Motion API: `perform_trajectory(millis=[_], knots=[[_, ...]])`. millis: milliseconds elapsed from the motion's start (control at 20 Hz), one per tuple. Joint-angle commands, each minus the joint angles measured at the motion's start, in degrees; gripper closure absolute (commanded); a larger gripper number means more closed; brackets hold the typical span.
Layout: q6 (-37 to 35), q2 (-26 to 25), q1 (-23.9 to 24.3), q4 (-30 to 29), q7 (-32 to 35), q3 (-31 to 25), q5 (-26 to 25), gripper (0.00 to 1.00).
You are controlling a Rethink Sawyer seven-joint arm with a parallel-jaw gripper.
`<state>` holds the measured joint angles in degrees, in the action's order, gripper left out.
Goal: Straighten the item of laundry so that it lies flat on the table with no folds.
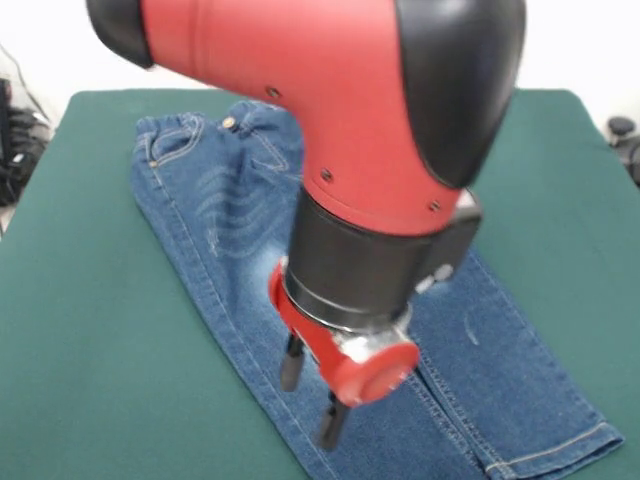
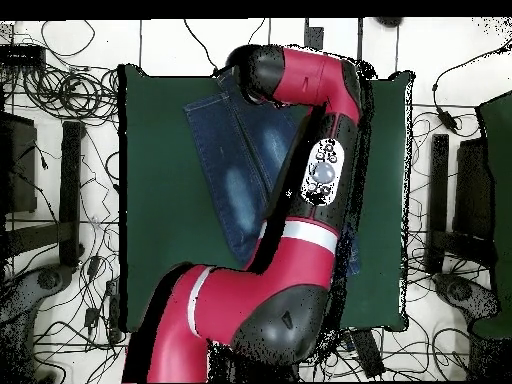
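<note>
The item of laundry (image 1: 215, 230), a small pair of blue jeans with faded patches, lies spread on the green table (image 1: 80, 300). Its waistband is at the far left and its two legs run side by side to the near right, hems by the front edge. There are light wrinkles below the waistband. My gripper (image 1: 310, 398) hangs over the near left leg, open, its two black fingers apart with nothing between them. The arm hides the middle of the jeans. From overhead, the jeans (image 2: 235, 170) lie on the table (image 2: 155, 200), and the arm covers the gripper.
Bare green cloth shows to the left of the jeans in the front view. Off the table, tangled cables (image 2: 70, 95) and dark equipment (image 2: 20, 160) crowd the floor on both sides.
</note>
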<state>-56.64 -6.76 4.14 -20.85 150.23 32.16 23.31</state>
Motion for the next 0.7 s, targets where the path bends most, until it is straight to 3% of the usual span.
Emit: perform_trajectory(millis=[50, 300, 700], knots=[[-5.33, 5.11, 0.18, -19.66, -16.69, -10.22, -3.5, 0.0], [-9.37, 8.79, 0.76, -25.56, -16.95, -11.06, -5.94, 0.0], [-14.77, 9.17, 1.47, -25.36, -15.76, -10.91, -10.14, 0.0]])
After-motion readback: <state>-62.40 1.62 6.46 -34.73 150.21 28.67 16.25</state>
